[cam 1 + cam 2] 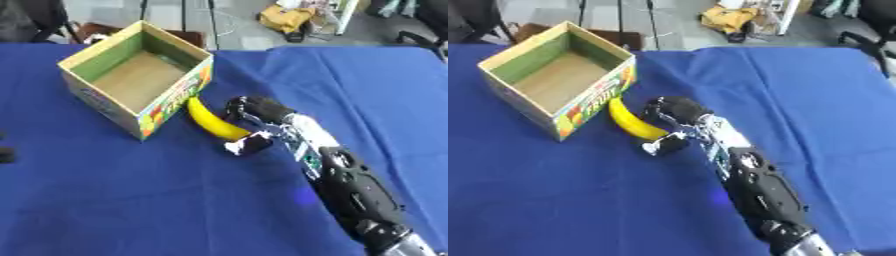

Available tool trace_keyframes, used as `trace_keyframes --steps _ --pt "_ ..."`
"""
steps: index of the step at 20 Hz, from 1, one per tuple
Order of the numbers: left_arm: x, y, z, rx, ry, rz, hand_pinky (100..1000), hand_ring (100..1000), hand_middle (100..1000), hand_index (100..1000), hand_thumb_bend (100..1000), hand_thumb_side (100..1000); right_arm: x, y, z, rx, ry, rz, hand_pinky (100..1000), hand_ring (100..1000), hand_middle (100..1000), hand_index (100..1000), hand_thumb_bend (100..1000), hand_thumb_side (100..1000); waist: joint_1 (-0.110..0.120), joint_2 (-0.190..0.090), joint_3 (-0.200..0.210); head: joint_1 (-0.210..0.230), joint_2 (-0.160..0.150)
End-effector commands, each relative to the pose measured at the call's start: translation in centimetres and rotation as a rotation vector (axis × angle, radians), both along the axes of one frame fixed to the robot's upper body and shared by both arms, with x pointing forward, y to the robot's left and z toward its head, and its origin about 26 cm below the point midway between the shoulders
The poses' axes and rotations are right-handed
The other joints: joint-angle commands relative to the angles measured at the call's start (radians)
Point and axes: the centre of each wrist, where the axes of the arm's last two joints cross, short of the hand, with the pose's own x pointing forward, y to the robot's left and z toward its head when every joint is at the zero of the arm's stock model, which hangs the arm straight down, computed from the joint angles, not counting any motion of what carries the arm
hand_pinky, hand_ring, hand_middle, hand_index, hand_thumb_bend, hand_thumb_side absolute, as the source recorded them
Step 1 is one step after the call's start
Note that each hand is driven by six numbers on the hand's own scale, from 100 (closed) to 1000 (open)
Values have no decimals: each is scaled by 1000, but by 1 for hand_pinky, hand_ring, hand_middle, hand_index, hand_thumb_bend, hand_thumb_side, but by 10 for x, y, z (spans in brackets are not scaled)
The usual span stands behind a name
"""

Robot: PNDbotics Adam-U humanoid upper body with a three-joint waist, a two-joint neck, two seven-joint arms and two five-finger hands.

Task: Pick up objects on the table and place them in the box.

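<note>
Banana [210, 121], right hand [254, 122] open around it

Matt blue cloth [105, 200], printed cardboard box [179, 95], smooth-skinned banana [210, 122], black-and-silver hand [254, 117] are seen.

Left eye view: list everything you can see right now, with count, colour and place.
Box: one, cardboard with printed sides, open and empty, far left on the table.
Banana: one, yellow, on the cloth right beside the box's near right side.
Tablecloth: one, blue, covering the table.
Right hand: one, black and silver, fingers open round the banana's near end; arm enters from the lower right.
Left hand: only dark fingertips in view, at the left edge.
</note>
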Motion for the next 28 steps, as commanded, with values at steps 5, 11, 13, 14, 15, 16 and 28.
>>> trace_keyframes --steps 5,11,13,14,15,16,28 --pt "1 0 8 11 -26 -9 626 592 657 729 452 918 2 -2 6 -72 -53 0 651 589 633 720 259 546 8 -15 3 -3 4" --pt "1 0 8 10 -27 -10 626 593 657 729 452 918 3 -2 2 -95 -50 -2 633 569 618 708 232 527 8 -16 5 -4 3" --pt "1 -1 8 10 -27 -10 626 593 658 729 452 918 3 -3 2 -89 -55 -6 626 559 611 703 226 522 8 -16 4 -4 3" --pt "1 -1 8 10 -27 -10 626 593 658 729 452 918 3 -4 3 -84 -60 -10 616 548 605 697 216 514 8 -16 4 -4 3" --pt "1 -1 8 9 -26 -10 626 593 658 729 452 918 3 -4 3 -78 -64 -13 603 533 596 687 202 506 8 -16 3 -4 3" --pt "1 0 8 9 -26 -9 626 593 658 729 452 918 3 -5 4 -71 -70 -17 593 523 587 678 183 497 8 -17 3 -4 2" --pt "1 0 8 7 -26 -8 626 593 658 729 451 918 3 -10 5 -14 -104 -47 579 506 567 660 131 478 11 -19 -1 -2 4"
